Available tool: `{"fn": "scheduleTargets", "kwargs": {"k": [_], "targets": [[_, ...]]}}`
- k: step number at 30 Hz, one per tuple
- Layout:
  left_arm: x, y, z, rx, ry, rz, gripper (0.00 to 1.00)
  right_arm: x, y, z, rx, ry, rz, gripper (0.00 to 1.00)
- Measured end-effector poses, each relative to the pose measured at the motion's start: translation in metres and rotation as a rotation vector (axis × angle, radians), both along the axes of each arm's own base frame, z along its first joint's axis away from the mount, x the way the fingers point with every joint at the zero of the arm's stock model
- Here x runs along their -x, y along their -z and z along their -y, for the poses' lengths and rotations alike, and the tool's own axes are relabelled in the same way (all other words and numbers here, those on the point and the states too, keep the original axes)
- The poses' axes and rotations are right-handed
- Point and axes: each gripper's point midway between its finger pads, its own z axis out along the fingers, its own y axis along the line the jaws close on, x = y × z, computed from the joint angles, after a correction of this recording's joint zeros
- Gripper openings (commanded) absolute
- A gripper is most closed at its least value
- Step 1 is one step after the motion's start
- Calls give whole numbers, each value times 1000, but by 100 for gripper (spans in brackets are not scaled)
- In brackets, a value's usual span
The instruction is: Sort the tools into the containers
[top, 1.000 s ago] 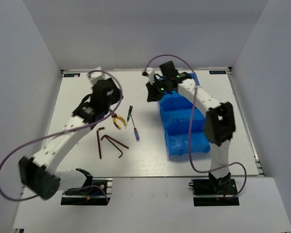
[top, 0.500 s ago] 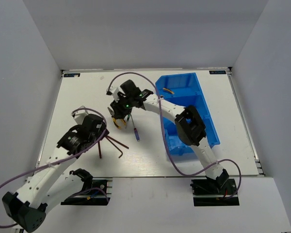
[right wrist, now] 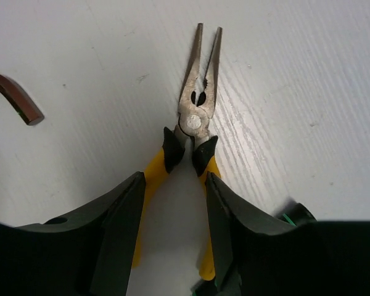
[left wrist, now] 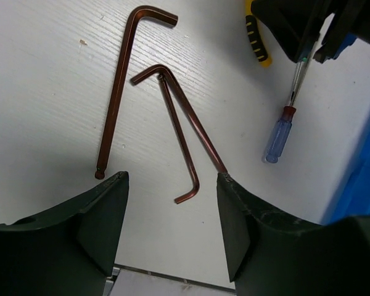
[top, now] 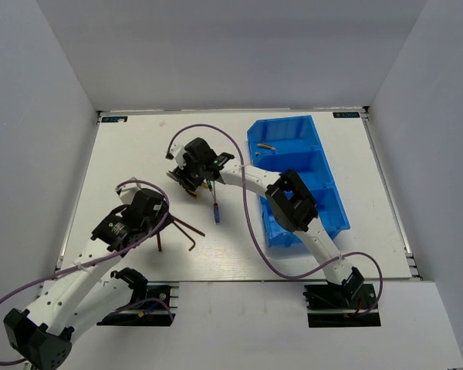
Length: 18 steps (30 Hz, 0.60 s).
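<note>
Right gripper (right wrist: 174, 185) is spread wide, one finger on either side of the yellow handles of the pliers (right wrist: 196, 117). They're lying flat on the table (right wrist: 308, 74), nose at 12 o'clock. Left gripper (left wrist: 171, 182) is spread too with nothing in it, hovering over three hex keys (left wrist: 115, 102), and the blue-handled screwdriver (left wrist: 277, 139) is at 2 o'clock. The blue bin (top: 328, 204) sits at 3 o'clock from the loose tools.

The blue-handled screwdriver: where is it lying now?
In the top view the blue-handled screwdriver lies between the hex keys on its left and the blue bin on its right, near the right gripper.
</note>
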Motion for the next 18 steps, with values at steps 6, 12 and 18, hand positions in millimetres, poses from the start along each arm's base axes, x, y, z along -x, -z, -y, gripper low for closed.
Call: {"fn": "scheduleTargets", "kwargs": {"k": [6,12,18], "targets": [[-2,5,4,8,6,-12,69,-7,0,4,1,11,30,51],[-3,7,7,20,9,-8,69,-1,-3,15,-3,8,18,49],[-2,12,9,28,16,-17,69,-4,-12,18,-26,-3,3,49]]}}
